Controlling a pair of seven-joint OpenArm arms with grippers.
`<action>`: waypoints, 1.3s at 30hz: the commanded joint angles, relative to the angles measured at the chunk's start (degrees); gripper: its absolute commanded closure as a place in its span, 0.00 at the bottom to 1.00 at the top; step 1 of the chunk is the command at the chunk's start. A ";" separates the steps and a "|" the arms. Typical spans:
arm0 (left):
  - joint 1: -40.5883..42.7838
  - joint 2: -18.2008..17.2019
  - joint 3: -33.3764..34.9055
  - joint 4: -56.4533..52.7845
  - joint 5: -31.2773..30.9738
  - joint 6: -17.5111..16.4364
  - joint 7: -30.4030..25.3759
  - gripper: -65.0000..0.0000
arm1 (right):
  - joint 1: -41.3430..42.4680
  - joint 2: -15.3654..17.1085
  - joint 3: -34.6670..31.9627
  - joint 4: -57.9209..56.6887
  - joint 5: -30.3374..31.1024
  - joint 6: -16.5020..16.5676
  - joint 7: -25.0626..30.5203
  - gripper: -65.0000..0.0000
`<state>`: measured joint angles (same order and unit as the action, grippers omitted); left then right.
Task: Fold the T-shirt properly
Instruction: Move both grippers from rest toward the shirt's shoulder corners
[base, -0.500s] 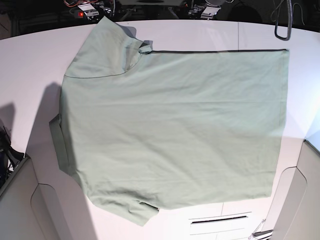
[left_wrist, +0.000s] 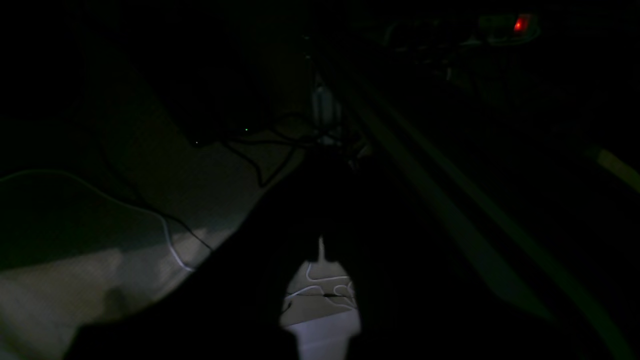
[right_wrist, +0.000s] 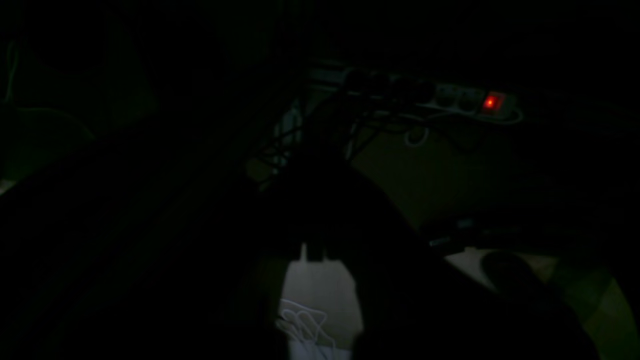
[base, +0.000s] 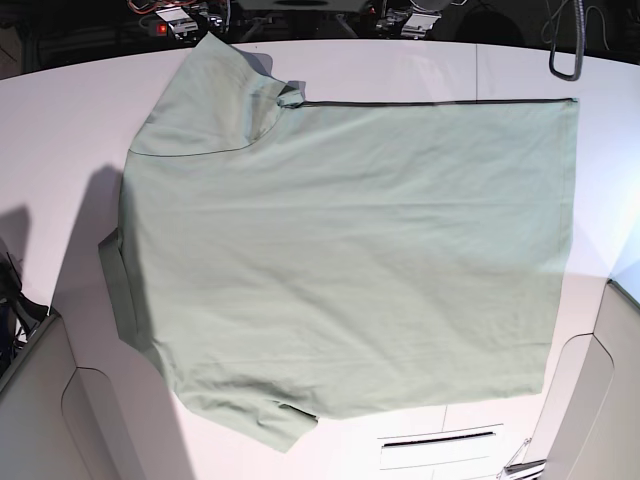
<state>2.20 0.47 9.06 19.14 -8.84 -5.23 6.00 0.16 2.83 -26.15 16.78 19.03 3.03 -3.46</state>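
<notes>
Though dim, both hands (left_wrist: 321, 252) (right_wrist: 314, 252) closed.

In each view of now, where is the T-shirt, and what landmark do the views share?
Base: T-shirt fills the middle.
Left wrist: not in it.
Right wrist: not in it.
Landmark: no single one in all three; both wrist views show a red light at upper right.

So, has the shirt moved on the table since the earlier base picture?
No. The shirt lies as before: its upper right corner keeps the same place below the hanging cable, and its outline on the table is unchanged.
</notes>
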 joint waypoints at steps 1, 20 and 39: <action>-0.13 0.31 0.13 0.42 -0.07 -0.59 0.04 1.00 | 0.28 0.00 -0.09 0.39 -0.15 0.33 0.24 1.00; 3.34 -5.86 0.13 0.55 -0.79 -0.61 -1.36 1.00 | -1.36 5.05 -0.04 1.53 -0.13 0.39 0.24 1.00; 39.56 -21.59 -15.96 41.05 -21.09 -28.37 12.52 1.00 | -38.05 21.27 19.74 46.56 8.13 11.39 -3.43 1.00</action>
<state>40.71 -20.43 -6.79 60.29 -30.74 -33.63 18.98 -37.39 23.22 -6.70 62.92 26.92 13.74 -7.92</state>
